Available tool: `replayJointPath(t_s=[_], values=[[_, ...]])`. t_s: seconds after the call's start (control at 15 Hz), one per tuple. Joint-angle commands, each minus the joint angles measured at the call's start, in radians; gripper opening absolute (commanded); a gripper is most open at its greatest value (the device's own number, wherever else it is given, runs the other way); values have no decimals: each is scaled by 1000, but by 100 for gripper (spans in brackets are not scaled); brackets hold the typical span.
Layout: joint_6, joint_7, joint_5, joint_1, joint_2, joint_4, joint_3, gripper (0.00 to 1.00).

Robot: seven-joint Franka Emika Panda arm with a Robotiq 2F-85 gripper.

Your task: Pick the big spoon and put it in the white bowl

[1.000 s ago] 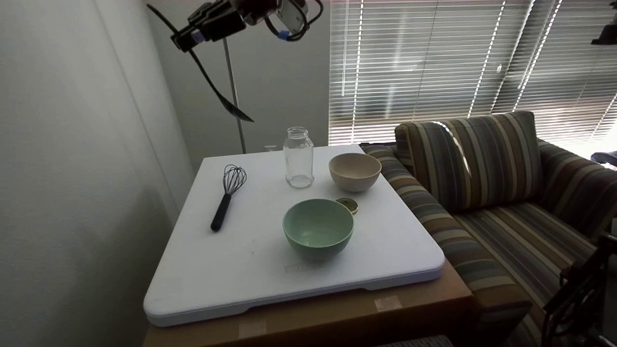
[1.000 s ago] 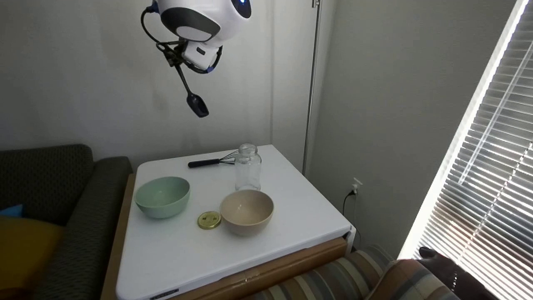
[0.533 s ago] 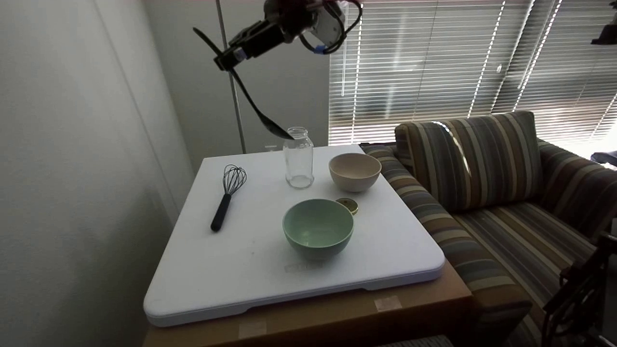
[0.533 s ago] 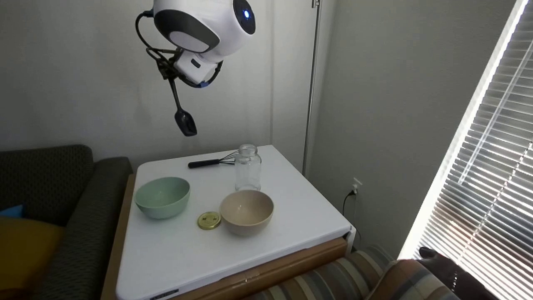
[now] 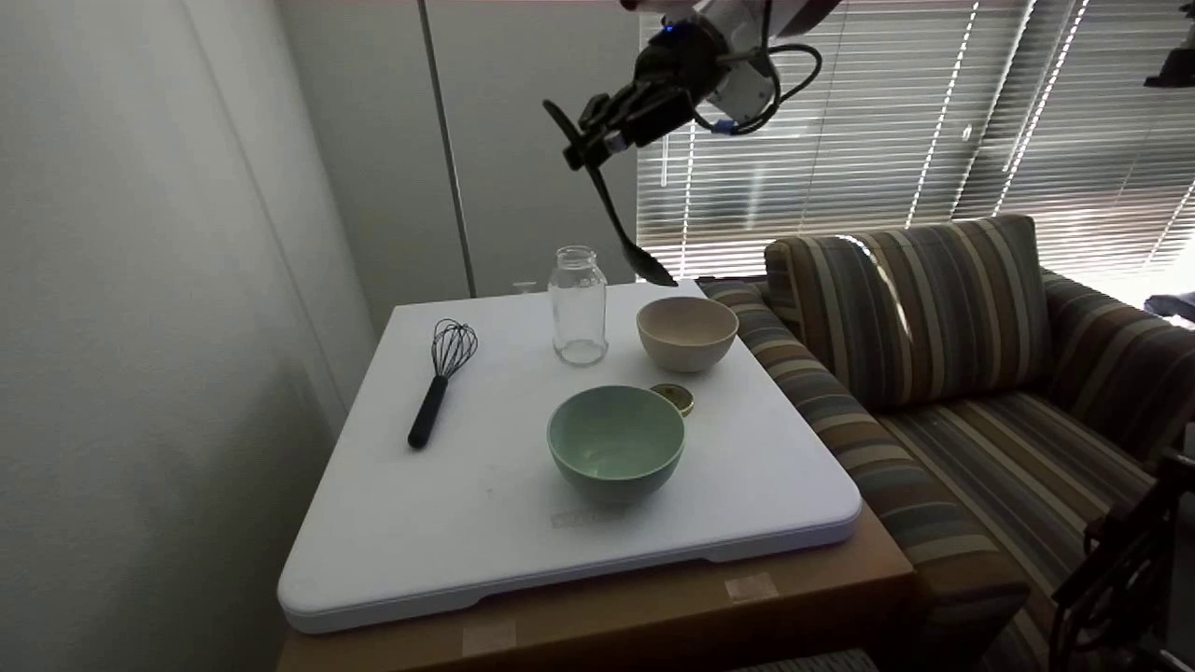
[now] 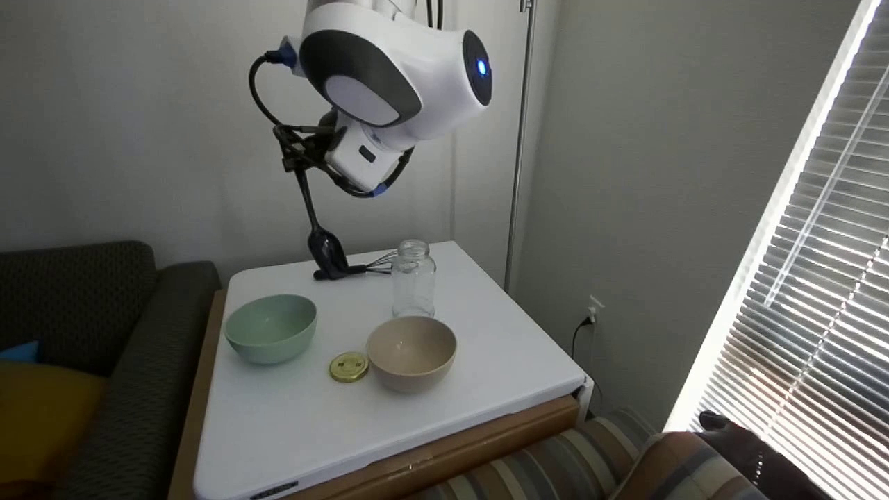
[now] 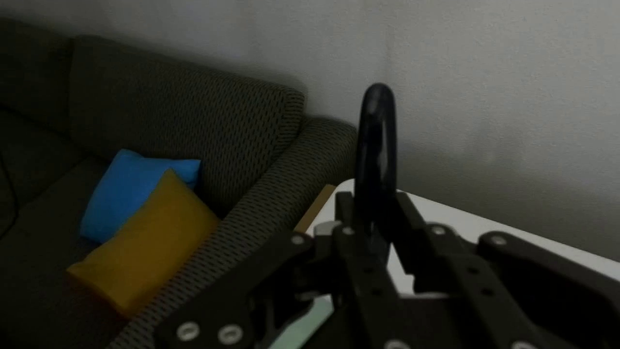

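My gripper (image 5: 577, 154) is shut on the handle of the big spoon (image 5: 611, 215), a long black spoon held in the air. Its oval head hangs tilted downward. In an exterior view the head shows just above and left of the rim of the white bowl (image 5: 686, 338). In an exterior view the spoon (image 6: 326, 250) hangs in front of the whisk, up and left of the white bowl (image 6: 411, 364), with the gripper (image 6: 295, 163) above. In the wrist view the handle (image 7: 377, 140) rises between the fingertips (image 7: 370, 208); the white bowl is out of view.
A pale green bowl (image 5: 616, 448), a tall glass jar (image 5: 579, 313), a gold lid (image 5: 676, 397) and a black whisk (image 5: 429, 411) stand or lie on the white table (image 5: 420, 541). The jar stands left of the white bowl. A striped armchair (image 5: 915, 317) adjoins the table.
My gripper has carried the spoon down and toward the white bowl, past the jar in an exterior view. The grip on the spoon has held. The bowls, jar, lid and whisk have not moved.
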Motion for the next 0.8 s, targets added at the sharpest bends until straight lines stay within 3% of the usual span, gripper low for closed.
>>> replayJointPath(t_s=[0.0, 0.33, 0.73], values=[[-60, -196, 19, -46, -8, -32, -37, 5], [-34, -421, 135, -90, 58, -14, -56, 5], [4, -469, 254, -87, 171, 11, -73, 5]])
